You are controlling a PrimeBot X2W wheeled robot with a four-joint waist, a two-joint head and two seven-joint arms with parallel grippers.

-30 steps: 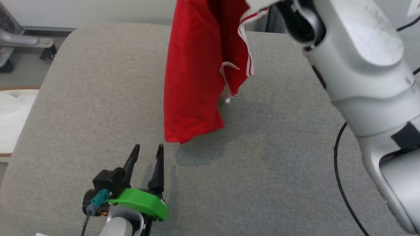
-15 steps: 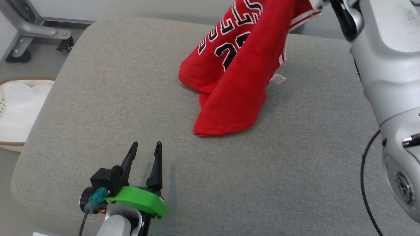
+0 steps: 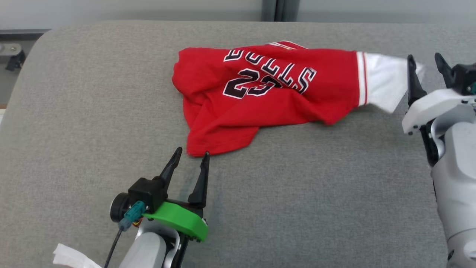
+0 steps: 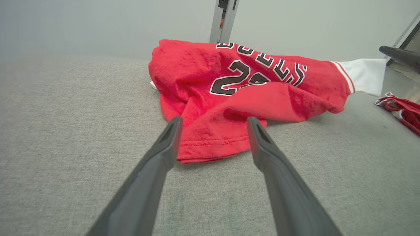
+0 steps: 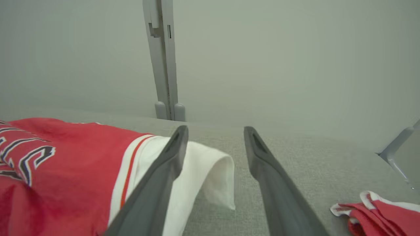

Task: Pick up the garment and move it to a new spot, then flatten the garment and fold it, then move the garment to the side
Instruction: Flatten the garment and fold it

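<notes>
Garment (image 3: 260,108) is now down on the cushion (image 3: 93,93); a second ago it hung clear of it, held up from above. It lies lengthwise across the far half, lettering up, crumpled, with the near corner folded over on itself. Finding: the move to a new spot looks complete; flattening is not begun.

Right claw (image 3: 424,61) has come down to the garment's right end and its jaws have parted. The white band (image 5: 213,173) rests against one finger, not pinched; the claw holds nothing. The band is blurred in the head view, so it may not have settled.

Left claw (image 3: 192,152) is fully open and empty, with its tips just at the near hem (image 4: 210,147), well placed to take it for spreading.

Minor: a second red cloth (image 5: 377,209) lies near the right claw, apart from the garment.
</notes>
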